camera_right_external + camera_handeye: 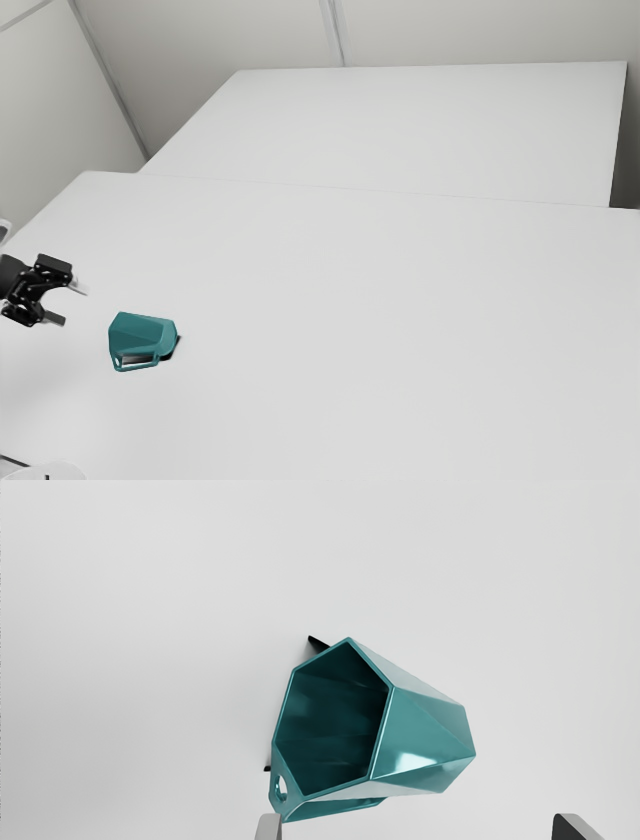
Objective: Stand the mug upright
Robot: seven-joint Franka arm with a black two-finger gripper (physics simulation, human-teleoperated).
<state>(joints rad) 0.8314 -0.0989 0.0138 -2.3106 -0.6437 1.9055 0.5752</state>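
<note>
Glossy teal faceted mug (142, 333) lies on its side near the spread black two-finger gripper (68, 303)

At the exterior view's left edge, the gripper reaches in over the white, smooth worktop (380, 340), its two grey-tipped fingers (270, 828) held well apart with nothing pinched between them. Below it in that view, at the lower left corner, sits a pale, rounded object (55, 472), cut off by the edge and too partial to identify.

Next, just to the exterior view's right of the gripper, comes the mug, tipped over on the worktop and apart from the fingers. Its handle is turned toward that view's lower edge. Farther right the worktop runs on, and behind it stands another white, flat surface (400, 130), with pale grey walls (200, 45) beyond.

In the wrist view, the looped teal handle (281, 792) appears close to one fingertip. Next to it opens the mug's wide, many-sided mouth, showing the dark teal interior. From the rim, the angular body narrows toward the base, which lies on the side of the other finger. Small black patches peek out beside the rim and the handle.
</note>
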